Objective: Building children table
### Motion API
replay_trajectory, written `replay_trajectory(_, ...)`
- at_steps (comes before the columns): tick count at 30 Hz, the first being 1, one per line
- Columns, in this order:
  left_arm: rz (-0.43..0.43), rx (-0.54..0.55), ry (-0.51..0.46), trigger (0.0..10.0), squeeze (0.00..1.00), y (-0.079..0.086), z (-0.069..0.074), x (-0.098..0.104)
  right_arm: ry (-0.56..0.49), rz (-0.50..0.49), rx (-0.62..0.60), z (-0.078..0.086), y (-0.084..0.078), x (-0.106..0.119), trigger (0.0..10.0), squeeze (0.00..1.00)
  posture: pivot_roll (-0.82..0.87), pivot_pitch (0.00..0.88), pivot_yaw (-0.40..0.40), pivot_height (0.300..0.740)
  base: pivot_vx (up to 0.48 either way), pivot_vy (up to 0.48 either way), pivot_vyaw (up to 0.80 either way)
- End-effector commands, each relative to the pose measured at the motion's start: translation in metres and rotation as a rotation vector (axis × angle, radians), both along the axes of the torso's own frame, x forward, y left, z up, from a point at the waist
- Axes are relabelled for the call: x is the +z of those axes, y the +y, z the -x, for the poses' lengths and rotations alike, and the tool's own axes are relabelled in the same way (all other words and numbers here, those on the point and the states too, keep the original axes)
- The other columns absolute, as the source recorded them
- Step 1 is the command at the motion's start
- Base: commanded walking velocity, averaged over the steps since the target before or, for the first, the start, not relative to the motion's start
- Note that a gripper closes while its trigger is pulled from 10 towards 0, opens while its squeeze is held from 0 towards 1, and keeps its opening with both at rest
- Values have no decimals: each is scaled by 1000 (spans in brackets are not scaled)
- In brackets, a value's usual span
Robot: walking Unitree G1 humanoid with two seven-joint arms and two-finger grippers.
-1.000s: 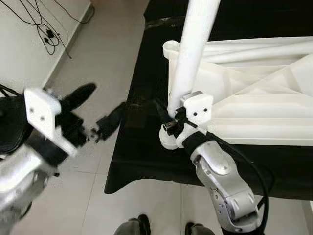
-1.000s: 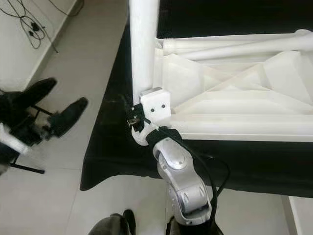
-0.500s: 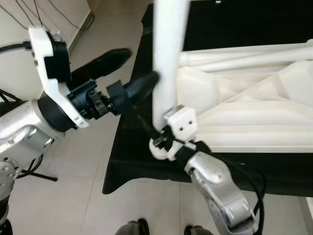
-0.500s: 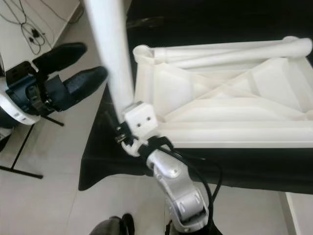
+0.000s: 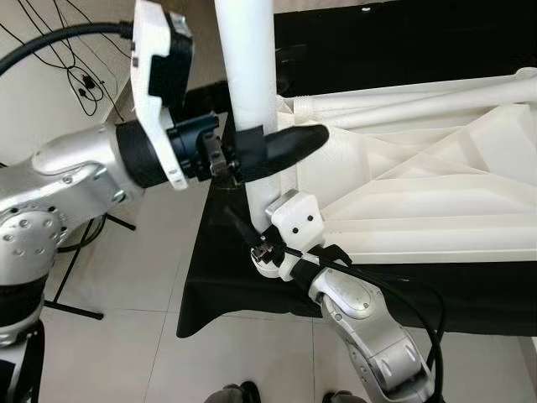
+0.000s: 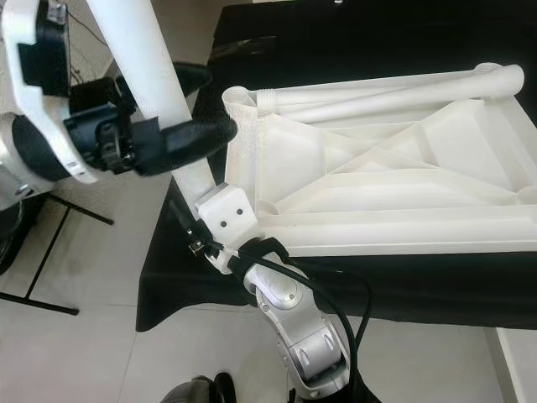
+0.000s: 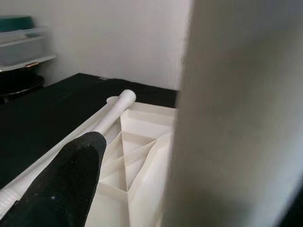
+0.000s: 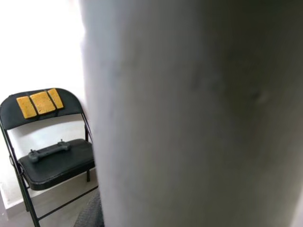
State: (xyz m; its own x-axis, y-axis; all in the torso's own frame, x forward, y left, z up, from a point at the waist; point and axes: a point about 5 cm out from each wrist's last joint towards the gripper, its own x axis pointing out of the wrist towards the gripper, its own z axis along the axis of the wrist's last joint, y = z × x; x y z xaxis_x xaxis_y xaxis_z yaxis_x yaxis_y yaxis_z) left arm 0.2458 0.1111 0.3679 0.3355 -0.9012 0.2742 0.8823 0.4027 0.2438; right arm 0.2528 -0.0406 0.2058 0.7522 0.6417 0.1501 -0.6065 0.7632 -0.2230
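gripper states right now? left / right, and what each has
Left tool: fingers either side of the white table leg; contact cannot be told.
Right tool: at the leg's lower end; open or closed cannot be told.

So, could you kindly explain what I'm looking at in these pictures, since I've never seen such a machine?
It is a humanoid robot with two silver arms, each ending in two long black fingers. Two pictures come from cameras in its head, looking down; the other two come from cameras on its wrists, looking along the fingers. An upside-down white plastic tabletop lies on a black-covered table, with a loose leg resting along its far edge. The right gripper holds the lower end of another white table leg, upright. The left gripper has its fingers either side of that leg, higher up. A black folding chair stands nearby.
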Motion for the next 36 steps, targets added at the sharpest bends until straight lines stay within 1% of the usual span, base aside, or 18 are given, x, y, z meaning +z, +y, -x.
replay_trajectory(1, 3, 68, -11, 9882, 0, 1, -12, 4, 124, 37, 93, 9, 16, -24, 10000, 0, 98, 207, 123, 740, 0, 0, 0)
replay_trajectory(3, 8, 85, -11, 9882, 0, 2, -16, 6, 124, 37, 95, 9, 16, -24, 10000, 0, 98, 207, 123, 740, 0, 0, 0)
replay_trajectory(4, 14, 102, -16, 0, 0, 4, -21, 8, 125, 36, 96, 8, 16, -24, 10000, 0, 99, 209, 122, 740, 0, 0, 0)
replay_trajectory(8, 18, 128, -42, 0, 0, 13, -27, 12, 130, 34, 98, 7, 16, -24, 10000, 0, 100, 210, 117, 740, 0, 0, 0)
replay_trajectory(10, 18, 128, -42, 0, 0, 13, -27, 12, 130, 34, 98, 7, 16, -24, 10000, 0, 100, 210, 117, 740, 0, 0, 0)
replay_trajectory(12, 33, 130, -53, 0, 0, 21, -26, 12, 133, 34, 101, 6, 16, -24, 10000, 0, 96, 211, 112, 740, 0, 0, 0)
replay_trajectory(15, 33, 130, -53, 0, 0, 21, -26, 12, 133, 34, 101, 6, 16, -24, 10000, 0, 96, 211, 112, 740, 0, 0, 0)
replay_trajectory(21, 65, 112, -46, 0, 0, 23, -17, 8, 131, 30, 104, 3, 13, -22, 10000, 0, 89, 214, 100, 740, 0, 0, 0)
replay_trajectory(23, 89, 80, -32, 0, 0, 17, -10, 4, 125, 22, 156, -3, 11, -16, 10000, 0, 86, 217, 93, 740, 0, 0, 0)
replay_trajectory(25, 95, 68, -27, 0, 0, 14, -9, 3, 127, 19, 183, -5, 10, -13, 10000, 0, 86, 217, 92, 740, 0, 0, 0)
replay_trajectory(26, 97, 47, -24, 0, 0, 10, -6, 2, 153, 0, 240, -10, 8, -10, 10000, 1000, 85, 218, 88, 740, 0, 0, 0)
replay_trajectory(27, 97, 47, -24, 0, 0, 10, -6, 2, 153, 0, 240, -10, 8, -10, 10000, 1000, 85, 218, 88, 740, 0, 0, 0)
replay_trajectory(29, 94, 21, -25, 0, 0, 3, -3, -1, 172, -10, 320, -15, 4, -5, 10000, 1000, 87, 218, 88, 740, 0, 0, 0)
replay_trajectory(31, 91, 12, -27, 0, 0, 0, -2, -2, 165, 4, 357, -18, 3, -3, 10000, 1000, 87, 218, 88, 740, 0, 0, 0)
replay_trajectory(32, 92, 6, -25, 0, 0, -2, -2, -3, 136, 68, 438, -26, 0, 2, 10000, 1000, 84, 221, 84, 740, 0, 0, 0)
replay_trajectory(33, 92, 6, -25, 0, 0, -2, -2, -3, 136, 68, 438, -26, 0, 2, 10000, 1000, 84, 221, 84, 740, 0, 0, 0)
replay_trajectory(35, 96, -1, -22, 0, 0, -6, -2, -5, 92, 179, 565, -40, -7, 12, 10000, 1000, 84, 223, 82, 740, 0, 0, 0)
replay_trajectory(36, 96, -1, -22, 0, 0, -6, -2, -5, 92, 179, 565, -40, -7, 12, 10000, 1000, 84, 223, 82, 740, 0, 0, 0)
